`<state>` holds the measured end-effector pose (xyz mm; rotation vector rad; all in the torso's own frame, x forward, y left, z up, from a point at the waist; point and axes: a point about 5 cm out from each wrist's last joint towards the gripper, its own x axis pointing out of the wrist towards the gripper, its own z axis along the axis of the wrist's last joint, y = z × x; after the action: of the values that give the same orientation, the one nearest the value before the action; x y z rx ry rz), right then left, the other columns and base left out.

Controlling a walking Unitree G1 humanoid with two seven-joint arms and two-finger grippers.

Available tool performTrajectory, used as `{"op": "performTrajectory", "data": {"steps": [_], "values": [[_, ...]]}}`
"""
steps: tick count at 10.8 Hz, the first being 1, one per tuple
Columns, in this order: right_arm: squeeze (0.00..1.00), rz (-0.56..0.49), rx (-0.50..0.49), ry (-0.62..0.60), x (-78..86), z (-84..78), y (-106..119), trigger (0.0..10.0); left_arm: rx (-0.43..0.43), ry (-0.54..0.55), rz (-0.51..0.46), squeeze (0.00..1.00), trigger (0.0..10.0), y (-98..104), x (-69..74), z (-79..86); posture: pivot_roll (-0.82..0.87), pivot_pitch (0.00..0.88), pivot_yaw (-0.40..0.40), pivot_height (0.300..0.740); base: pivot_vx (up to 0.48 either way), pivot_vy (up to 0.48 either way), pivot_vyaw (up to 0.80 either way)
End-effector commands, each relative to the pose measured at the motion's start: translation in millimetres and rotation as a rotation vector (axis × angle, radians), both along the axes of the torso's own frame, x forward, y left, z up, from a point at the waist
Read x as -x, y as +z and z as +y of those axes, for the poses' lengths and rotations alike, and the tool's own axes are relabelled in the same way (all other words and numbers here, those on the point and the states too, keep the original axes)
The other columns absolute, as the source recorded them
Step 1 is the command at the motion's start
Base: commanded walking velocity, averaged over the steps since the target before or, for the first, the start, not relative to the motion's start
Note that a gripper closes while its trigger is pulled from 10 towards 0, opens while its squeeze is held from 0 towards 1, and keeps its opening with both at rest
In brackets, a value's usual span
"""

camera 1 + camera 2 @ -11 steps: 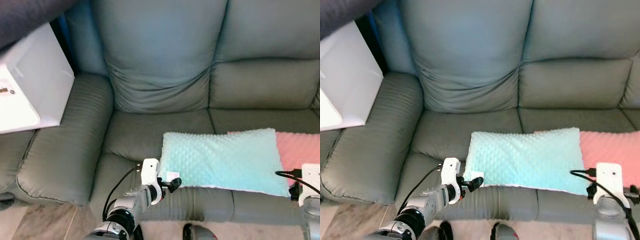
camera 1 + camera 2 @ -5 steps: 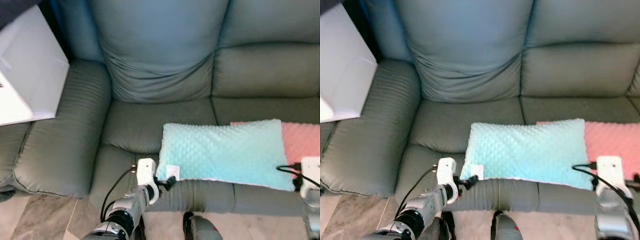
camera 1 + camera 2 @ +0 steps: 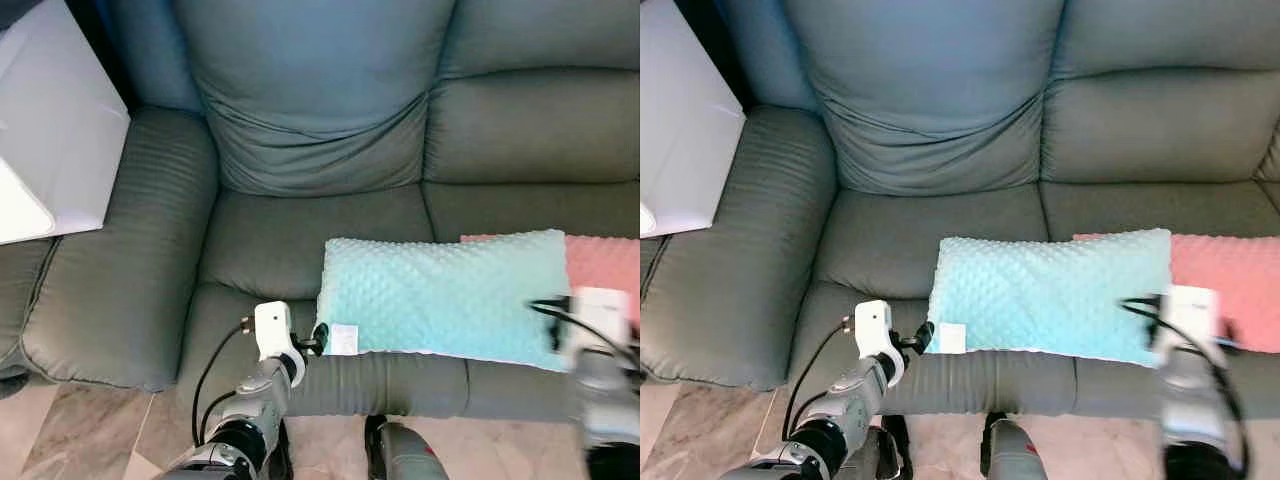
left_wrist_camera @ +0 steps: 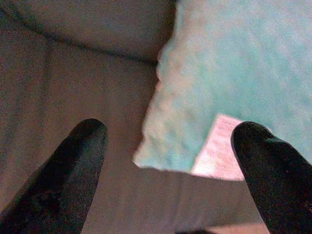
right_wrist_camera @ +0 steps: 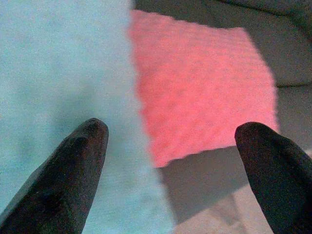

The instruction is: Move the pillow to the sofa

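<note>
Dimpled mint pillow (image 3: 445, 295) on smooth grey sofa (image 3: 320, 120), left pincer (image 4: 168, 161) and right pincer (image 5: 170, 151) both spread.

A teal pillow (image 3: 445, 297) lies on the grey sofa (image 3: 300, 130) seat, overlapping a pink pillow (image 3: 605, 262). The left end effector (image 3: 316, 340) sits at its front corner.

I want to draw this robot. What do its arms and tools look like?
Both arms are silver with black joints. Each ends in a white block trailing a black cable. The left tool and right tool each have two long, black, rounded fingers.
</note>
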<state>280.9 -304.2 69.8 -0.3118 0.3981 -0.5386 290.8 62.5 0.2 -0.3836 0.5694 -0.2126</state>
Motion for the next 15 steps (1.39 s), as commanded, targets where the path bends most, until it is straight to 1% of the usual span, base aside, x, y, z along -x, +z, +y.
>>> {"op": "performTrajectory", "data": {"steps": [1,2,3,4,5,7,8,9,10,11,12,13,14,15], "values": [[0.0,0.037,-0.011,-0.005,4.2,0.7,-6,10.0,0.107,-0.123,-0.006,0.0,10.0,19,2.6,-61.2,-0.24,0.367,0.06,0.74,0.0,0.0,0.0],[0.0,0.036,0.01,-0.018,3.6,-3.6,-5,10.0,0.105,-0.141,-0.02,0.0,10.0,20,4.4,-65.5,-0.24,0.365,0.061,0.74,0.0,0.0,0.0],[0.0,0.036,0.101,-0.053,6.5,-20.1,0,10.0,0.12,-0.134,-0.038,0.0,10.0,22,2.9,-66.2,-0.23,0.361,0.065,0.74,0.0,0.0,0.0],[0.0,0.045,0.166,-0.115,11.8,-39.1,5,10.0,0.13,-0.096,-0.068,0.0,10.0,27,-4.3,-56.6,-0.21,0.359,0.069,0.74,0.0,0.0,0.0],[0.0,0.055,0.222,-0.134,12.5,-47.8,9,10.0,0.142,-0.047,-0.093,0.0,10.0,31,-12.3,-44.0,-0.2,0.358,0.073,0.74,0.0,0.0,0.0],[0.0,0.077,0.192,-0.158,9.2,-50.8,5,10.0,0.149,0.021,-0.145,0.0,10.0,38,-23.2,-19.5,-0.17,0.358,0.077,0.74,0.0,0.0,0.0],[0.0,0.082,0.166,-0.168,7.5,-52.2,4,10.0,0.146,0.054,-0.184,0.0,10.0,43,-26.6,-4.9,-0.14,0.362,0.08,0.74,0.0,0.0,0.0],[0.0,0.082,0.129,-0.188,5.4,-54.7,2,10.0,0.132,0.108,-0.241,0.0,10.0,50,-27.2,20.0,-0.1,0.373,0.086,0.74,0.0,0.0,0.0],[0.0,0.106,0.06,-0.239,6.9,-56.7,-4,10.0,0.085,0.178,-0.3,0.0,10.0,58,-21.6,53.6,-0.08,0.377,0.09,0.74,0.0,0.0,0.0],[0.0,0.101,0.017,-0.245,5.3,-54.7,-6,10.0,0.048,0.208,-0.323,0.0,10.0,61,-15.7,72.1,-0.06,0.384,0.096,0.74,0.0,0.0,0.0],[0.0,0.091,-0.038,-0.233,1.1,-48.7,-8,10.0,0.003,0.248,-0.339,0.0,10.0,65,-4.8,97.1,-0.03,0.388,0.101,0.74,0.0,0.0,0.0],[0.0,0.061,-0.148,-0.195,-7.4,-35.4,-12,10.0,-0.044,0.29,-0.333,0.0,10.0,66,9.1,120.0,-0.01,0.388,0.103,0.74,0.0,0.0,0.0],[0.0,0.03,-0.23,-0.166,-14.1,-25.7,-13,10.0,-0.063,0.304,-0.327,0.0,10.0,68,16.3,128.1,0.0,0.388,0.104,0.74,0.0,0.0,0.0],[0.0,0.027,-0.32,-0.077,-26.3,-5.1,-16,10.0,-0.076,0.318,-0.314,0.0,10.0,69,24.4,133.8,0.01,0.388,0.104,0.74,0.0,0.0,0.0]]}}
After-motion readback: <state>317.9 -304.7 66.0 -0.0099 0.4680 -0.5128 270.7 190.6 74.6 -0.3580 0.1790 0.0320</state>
